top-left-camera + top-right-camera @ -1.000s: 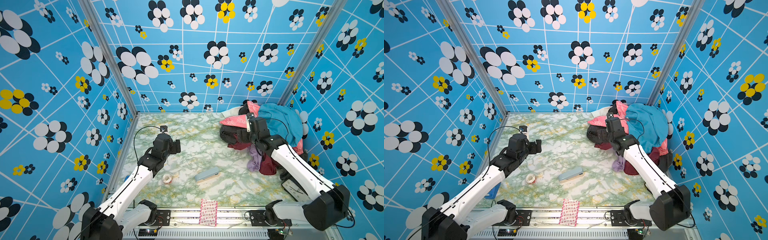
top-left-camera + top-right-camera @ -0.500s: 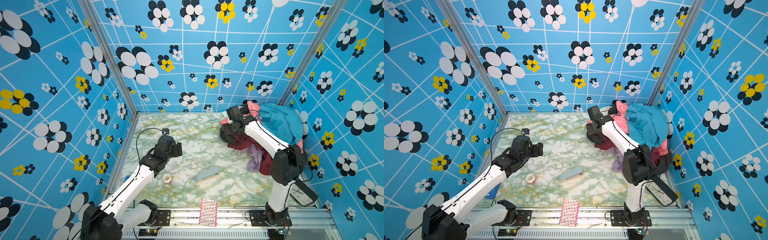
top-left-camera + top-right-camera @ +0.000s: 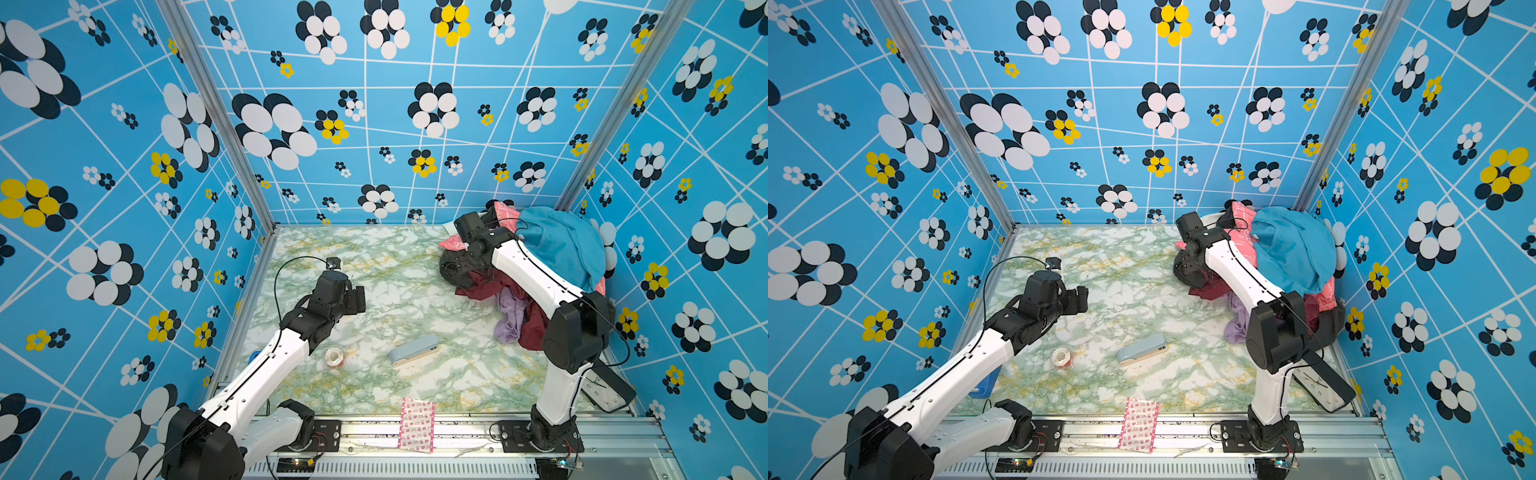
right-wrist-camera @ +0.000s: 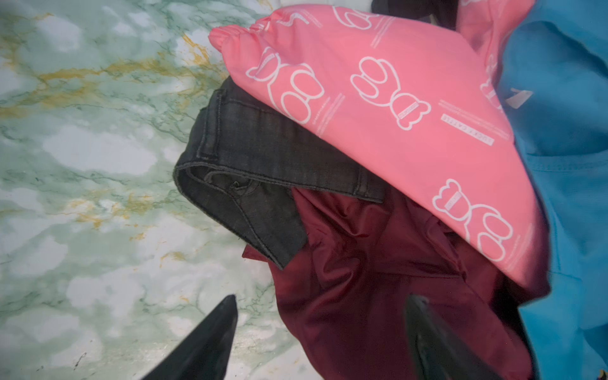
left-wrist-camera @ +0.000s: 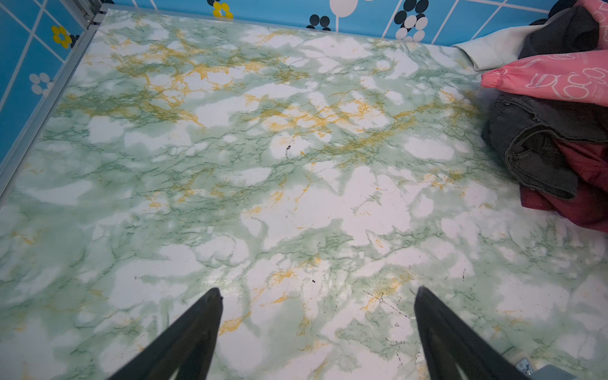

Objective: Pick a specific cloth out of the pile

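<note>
**Right gripper poised over the maroon cloth**

In both top views the pile (image 3: 557, 249) fills the table's (image 5: 296, 197) 2 o'clock corner; the cloth (image 4: 362, 263) spills from its 8 o'clock edge, tucked under black denim (image 4: 256, 158) and the pink printed piece (image 4: 378, 98). The right gripper (image 4: 324, 299) hangs spread and empty over it; best to land on the bare maroon fold, clear of the denim hem, pinch deep, then draw toward 8 o'clock. The lilac cloth (image 3: 513, 316) touches it and may follow; the left gripper (image 5: 319, 289) is spread over bare table.
</note>
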Action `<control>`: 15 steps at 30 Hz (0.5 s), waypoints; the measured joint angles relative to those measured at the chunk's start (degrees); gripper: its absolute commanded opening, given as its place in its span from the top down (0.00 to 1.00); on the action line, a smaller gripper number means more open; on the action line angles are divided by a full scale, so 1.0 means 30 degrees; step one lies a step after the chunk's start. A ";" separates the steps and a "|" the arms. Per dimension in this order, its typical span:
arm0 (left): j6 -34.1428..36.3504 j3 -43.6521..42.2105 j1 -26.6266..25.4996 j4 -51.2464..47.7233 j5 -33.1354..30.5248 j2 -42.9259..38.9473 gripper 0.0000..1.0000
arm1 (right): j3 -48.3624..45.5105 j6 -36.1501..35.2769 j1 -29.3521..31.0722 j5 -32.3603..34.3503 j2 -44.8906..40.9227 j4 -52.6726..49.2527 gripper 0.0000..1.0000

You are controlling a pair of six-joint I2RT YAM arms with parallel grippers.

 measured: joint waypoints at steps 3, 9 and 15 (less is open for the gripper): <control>-0.0007 0.0000 -0.0138 -0.0109 0.0138 0.0036 0.08 | -0.0160 -0.0007 -0.0138 0.0350 -0.0007 -0.0277 0.12; -0.0146 0.0000 -0.0211 -0.0095 0.0284 0.0036 0.08 | -0.2259 0.0131 -0.0619 0.0561 -0.1326 -0.0299 0.01; -0.0291 0.0000 -0.0423 -0.0095 0.0357 0.0036 0.08 | -0.3840 0.0372 -0.1668 0.0342 -0.3031 -0.0124 0.01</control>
